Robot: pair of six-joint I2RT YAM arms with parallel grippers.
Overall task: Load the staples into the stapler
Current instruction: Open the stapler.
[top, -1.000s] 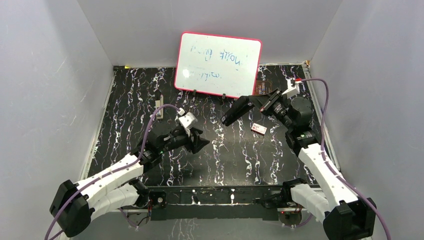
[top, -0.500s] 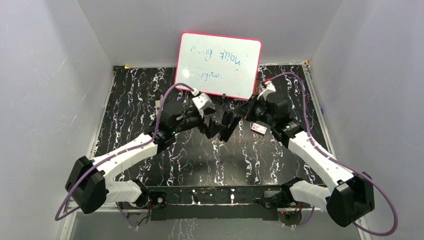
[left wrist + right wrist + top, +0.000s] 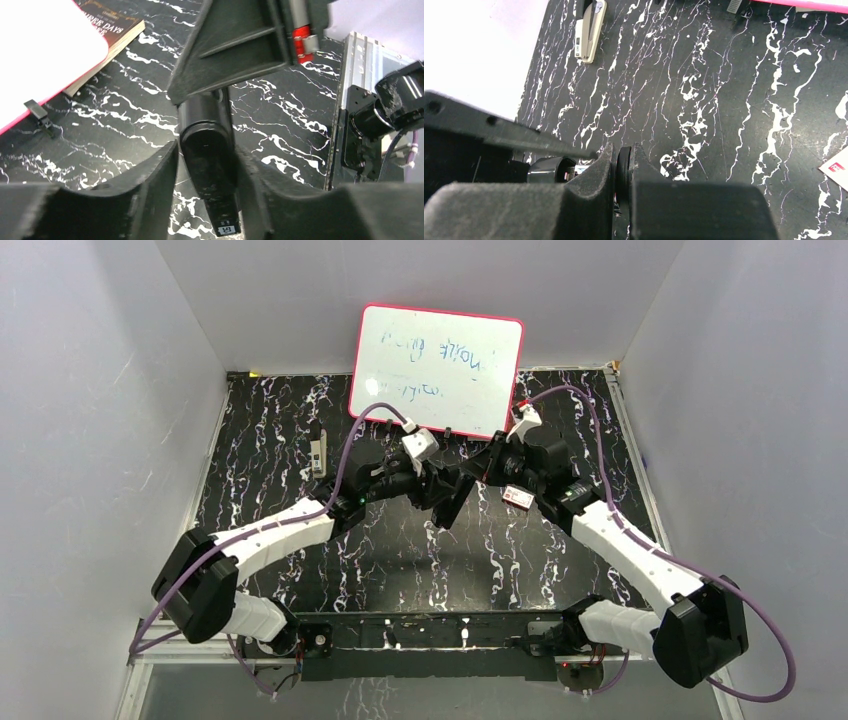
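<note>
- Grey walls box in a black desk (image 3: 260, 430) veined with white. A red-edged whiteboard (image 3: 437, 365) leans at the back, with a book (image 3: 112, 32) tucked partly under its corner.
- Raised off the desk near the middle, just in front of the whiteboard, the stapler (image 3: 450, 502), slim and black, hangs between both arms.
- At its rounded end the left fingers (image 3: 150, 187) are closing on both sides.
- Above, the right fingers (image 3: 596, 175) are pressed almost together, pinching a thin dark part of the stapler.
- Just right of them lies a small white box (image 3: 517, 497) with a red label; a beige-and-black stapler (image 3: 318, 452) lies well apart, far left.
</note>
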